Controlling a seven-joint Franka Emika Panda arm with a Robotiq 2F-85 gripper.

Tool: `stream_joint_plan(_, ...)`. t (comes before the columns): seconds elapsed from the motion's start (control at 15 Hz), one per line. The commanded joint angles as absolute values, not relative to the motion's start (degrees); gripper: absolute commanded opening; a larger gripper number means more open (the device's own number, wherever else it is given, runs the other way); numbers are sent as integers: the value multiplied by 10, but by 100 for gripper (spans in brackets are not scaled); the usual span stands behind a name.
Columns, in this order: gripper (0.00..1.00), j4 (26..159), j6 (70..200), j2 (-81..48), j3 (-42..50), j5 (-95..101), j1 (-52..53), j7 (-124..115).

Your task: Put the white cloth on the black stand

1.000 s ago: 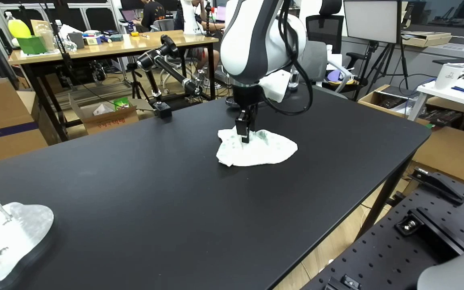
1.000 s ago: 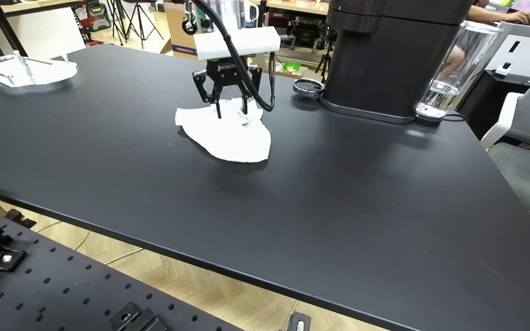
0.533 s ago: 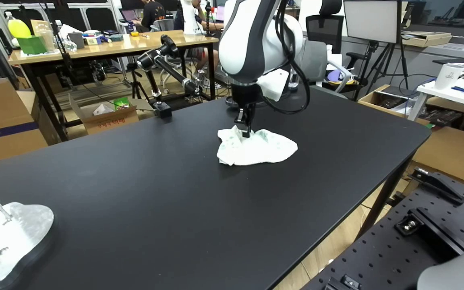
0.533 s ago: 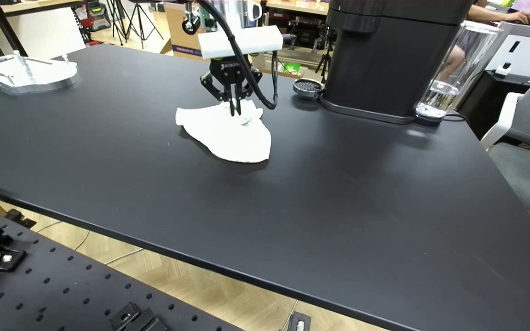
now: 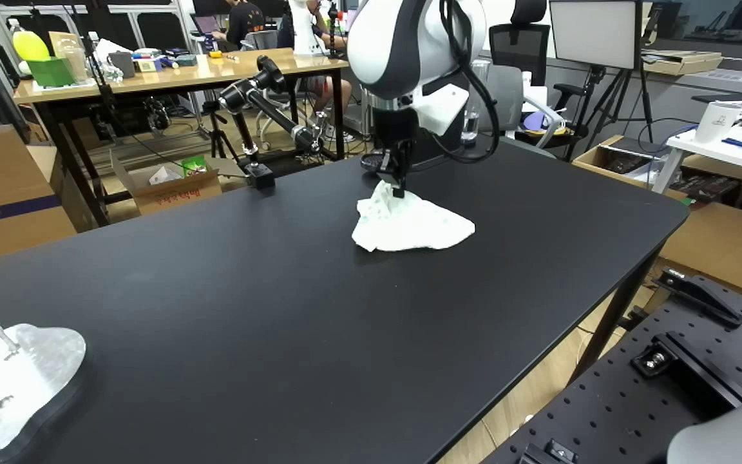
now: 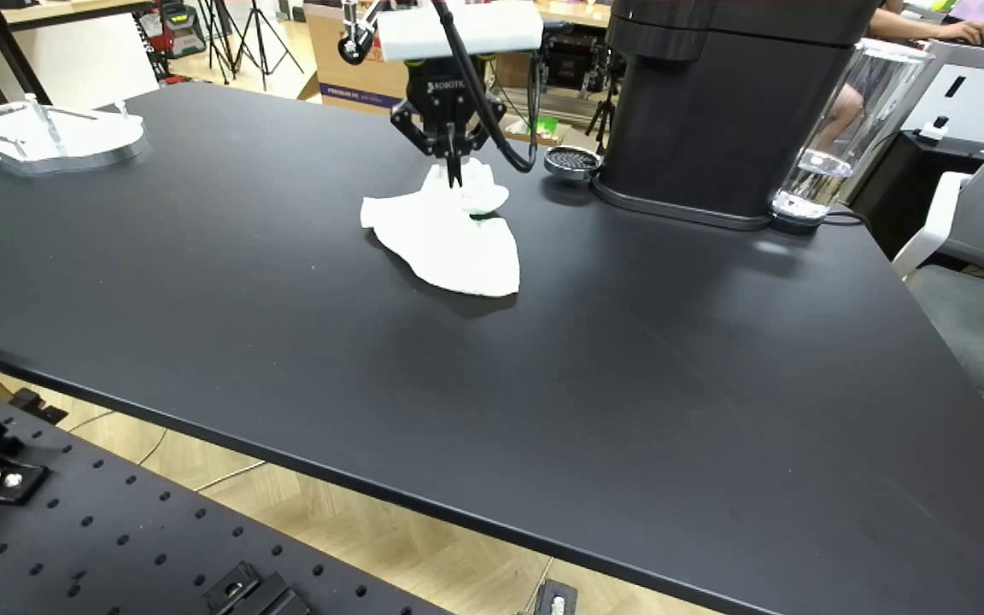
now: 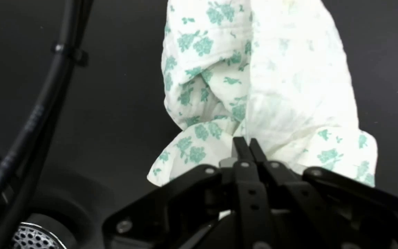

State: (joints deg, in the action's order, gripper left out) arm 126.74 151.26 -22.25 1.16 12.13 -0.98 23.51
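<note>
In an exterior view the cloth (image 5: 419,225) peaks up to the gripper (image 5: 399,192); in an exterior view, the rest lies nearer the far edge of the bench (image 6: 227,256). Wrist view: the fingers (image 7: 242,149) pinch it. Likely the lift; next, raise it clear toward the stand, unidentified here.

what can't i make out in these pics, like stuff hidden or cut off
Gripped fold of the white cloth: wrist view, hidden behind the gripper.
Tabletop beneath the cloth: every view, covered by it.
Perforated disc: wrist view, cut off by the bottom edge.
Metal plate: in an exterior view, cut off by the left edge.
Robot arm: in an exterior view, upper part beyond the top edge.
</note>
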Motion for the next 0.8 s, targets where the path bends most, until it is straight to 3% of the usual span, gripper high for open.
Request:
stream_joint_plan(0.0, 0, 1242, 1371, -167, 0, 87, -13, 190)
stream_joint_plan(0.73, 0, 1060, 1071, -75, -35, 15, 22, 130)
